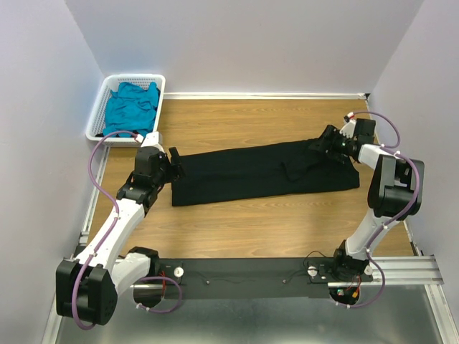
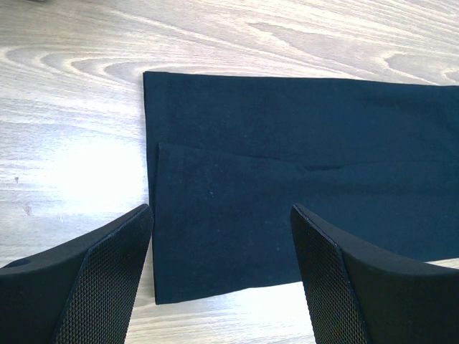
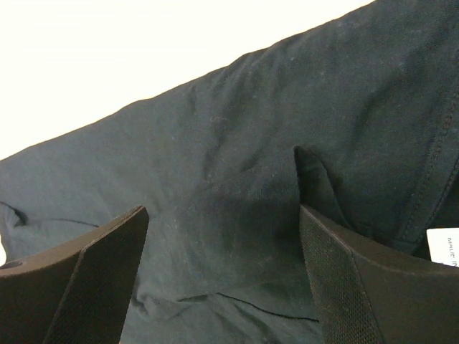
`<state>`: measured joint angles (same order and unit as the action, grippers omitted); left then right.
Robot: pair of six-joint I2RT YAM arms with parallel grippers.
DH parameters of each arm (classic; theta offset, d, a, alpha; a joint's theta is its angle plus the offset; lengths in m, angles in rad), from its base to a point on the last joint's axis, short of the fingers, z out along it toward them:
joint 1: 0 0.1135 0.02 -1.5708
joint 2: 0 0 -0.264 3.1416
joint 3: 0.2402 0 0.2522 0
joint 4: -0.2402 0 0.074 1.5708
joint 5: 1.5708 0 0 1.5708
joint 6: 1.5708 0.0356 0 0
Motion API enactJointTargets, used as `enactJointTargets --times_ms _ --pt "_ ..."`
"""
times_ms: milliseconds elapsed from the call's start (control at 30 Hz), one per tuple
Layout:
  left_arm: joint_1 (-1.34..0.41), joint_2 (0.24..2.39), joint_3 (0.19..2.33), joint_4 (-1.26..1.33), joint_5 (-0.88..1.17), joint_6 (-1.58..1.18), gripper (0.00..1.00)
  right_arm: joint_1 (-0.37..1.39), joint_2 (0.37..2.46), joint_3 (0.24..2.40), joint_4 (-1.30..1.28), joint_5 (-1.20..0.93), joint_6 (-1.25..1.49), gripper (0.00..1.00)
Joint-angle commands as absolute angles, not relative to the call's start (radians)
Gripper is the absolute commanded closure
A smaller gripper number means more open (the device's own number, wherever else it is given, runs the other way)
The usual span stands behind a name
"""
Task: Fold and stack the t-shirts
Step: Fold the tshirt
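Across the wood-grain table we see the black t-shirt lying flat as one long folded band, its length running from side to side. Pale, plain walls close off the space beyond the shirt and at both of its ends. Past the shirt's left end, toward the back corner, stands a white slotted basket, and the teal-blue t-shirt lies crumpled inside it, well apart from the black one. On the near side of the shirt a dark mounting bar carries both arm bases.

From there the left arm reaches forward to the shirt's left end, and the left gripper points down over that short hem. Its fingers are spread wide and hold nothing; between them we see a second layer of cloth with its own folded edge.

The right arm bends up and over to the shirt's right end. The right gripper sits low over rumpled cloth there, fingers likewise spread and empty, with the white neck label just beside one finger. We cannot tell whether its tips touch the cloth.
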<state>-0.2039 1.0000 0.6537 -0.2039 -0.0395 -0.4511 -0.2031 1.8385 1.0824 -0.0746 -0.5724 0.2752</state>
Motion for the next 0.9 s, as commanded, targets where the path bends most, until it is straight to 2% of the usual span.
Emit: enactJointTargets --times_ms 0,433,867 --pt "-0.198 1.008 0.635 -0.186 -0.02 -0.434 0.15 -0.207 1.841 1.065 -0.066 -0.61 0.279 0.1" --pt "-0.198 1.011 0.637 -0.186 -0.017 -0.434 0.15 -0.183 1.761 1.123 -0.166 -0.666 0.44 0.14" --pt "-0.198 1.015 0.635 -0.186 -0.011 -0.433 0.15 -0.184 1.727 1.167 -0.322 -0.442 0.414 0.18"
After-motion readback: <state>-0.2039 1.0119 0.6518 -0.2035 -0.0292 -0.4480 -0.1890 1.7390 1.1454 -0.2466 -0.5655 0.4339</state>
